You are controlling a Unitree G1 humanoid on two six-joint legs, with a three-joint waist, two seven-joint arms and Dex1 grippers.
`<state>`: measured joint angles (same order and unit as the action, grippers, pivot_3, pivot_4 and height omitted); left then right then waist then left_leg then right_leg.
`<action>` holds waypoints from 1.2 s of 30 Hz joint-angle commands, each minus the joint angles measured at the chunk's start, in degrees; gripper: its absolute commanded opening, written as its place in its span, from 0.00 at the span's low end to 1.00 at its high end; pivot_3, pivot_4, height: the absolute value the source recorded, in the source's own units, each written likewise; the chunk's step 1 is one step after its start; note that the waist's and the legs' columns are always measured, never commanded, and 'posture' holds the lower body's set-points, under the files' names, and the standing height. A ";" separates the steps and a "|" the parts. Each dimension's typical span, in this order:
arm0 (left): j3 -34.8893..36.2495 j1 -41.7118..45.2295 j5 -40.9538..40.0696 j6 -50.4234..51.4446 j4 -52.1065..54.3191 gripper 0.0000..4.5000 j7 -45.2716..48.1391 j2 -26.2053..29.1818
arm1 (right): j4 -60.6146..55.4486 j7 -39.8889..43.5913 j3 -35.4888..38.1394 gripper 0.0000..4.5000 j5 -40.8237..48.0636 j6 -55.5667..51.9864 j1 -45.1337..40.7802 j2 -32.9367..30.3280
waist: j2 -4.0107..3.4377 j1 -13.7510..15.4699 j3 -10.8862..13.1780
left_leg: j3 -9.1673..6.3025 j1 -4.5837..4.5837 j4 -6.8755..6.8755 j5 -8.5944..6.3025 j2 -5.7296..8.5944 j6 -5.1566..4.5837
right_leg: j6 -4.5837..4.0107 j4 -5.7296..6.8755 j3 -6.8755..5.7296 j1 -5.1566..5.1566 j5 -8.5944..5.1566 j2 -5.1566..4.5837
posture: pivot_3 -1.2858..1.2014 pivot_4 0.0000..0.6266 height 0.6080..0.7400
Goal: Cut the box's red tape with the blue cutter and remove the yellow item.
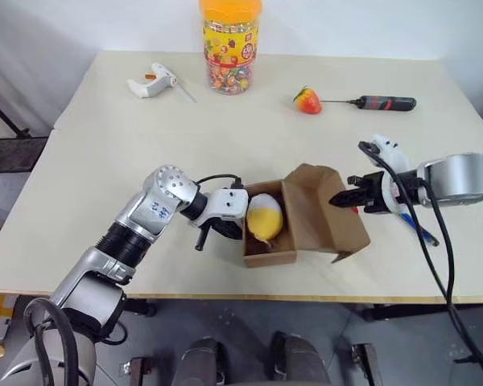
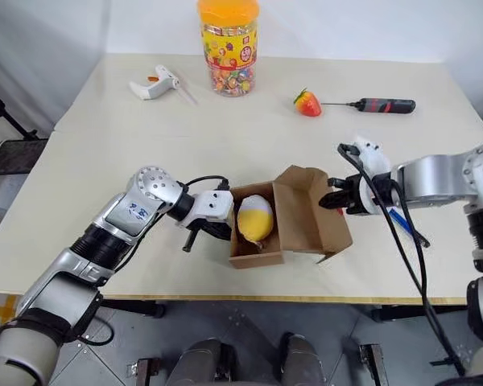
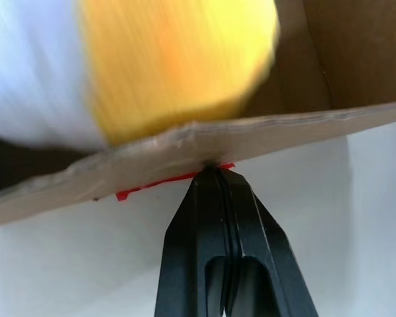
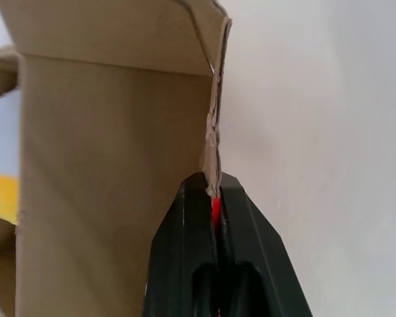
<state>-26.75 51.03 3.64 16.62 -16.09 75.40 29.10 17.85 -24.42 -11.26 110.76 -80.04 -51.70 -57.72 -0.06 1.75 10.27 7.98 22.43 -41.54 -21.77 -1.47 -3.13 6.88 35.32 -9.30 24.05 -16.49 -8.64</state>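
The box (image 1: 306, 215) sits open near the table's (image 1: 105, 137) near edge, the yellow item (image 1: 264, 217) lying inside. The left gripper (image 1: 243, 219) is shut against the outside of the box's left wall, where red tape (image 3: 171, 181) shows. The right gripper (image 1: 338, 200) pinches the opened flap. The blue cutter (image 1: 416, 225) lies just right.

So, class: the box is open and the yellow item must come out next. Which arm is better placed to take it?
Probably left. The left gripper presses against the box wall right beside the yellow item; the right gripper holds the flap on the far side.
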 commanded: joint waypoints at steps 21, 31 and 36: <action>9.33 3.64 0.16 1.18 -4.63 0.73 -5.09 4.65 | -21.21 50.69 11.51 1.00 -48.79 10.28 14.43 -8.91 | -0.12 -0.20 0.08 | 0.11 0.01 0.15 0.01 0.00 -0.02 | 0.15 -0.25 0.02 0.05 0.08 0.11 | 0.52 0.24 1.00; 11.72 9.53 -6.14 7.31 4.10 0.99 -2.02 2.29 | -31.88 70.07 29.31 1.00 -55.28 18.93 30.06 -17.17 | -0.07 0.07 0.11 | 0.30 0.18 0.11 0.01 0.10 -0.02 | 0.28 -0.28 0.05 0.17 0.15 0.10 | 0.52 0.24 1.00; 6.63 11.86 -6.16 4.61 3.68 0.99 1.49 -2.83 | -38.01 69.17 35.59 1.00 -56.59 18.89 36.49 -14.25 | -0.06 0.02 0.11 | 0.29 0.12 0.11 0.02 0.36 0.00 | 0.28 -0.23 0.11 0.17 0.15 0.12 | 0.52 0.24 1.00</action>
<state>-18.60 61.19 -2.28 23.36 -13.62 75.62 27.01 -18.26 45.96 20.81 54.94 -61.42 -15.68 -73.04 -0.12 1.77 10.38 8.27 22.55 -41.45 -21.75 -1.10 -3.13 7.17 35.09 -9.18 24.21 -16.34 -8.53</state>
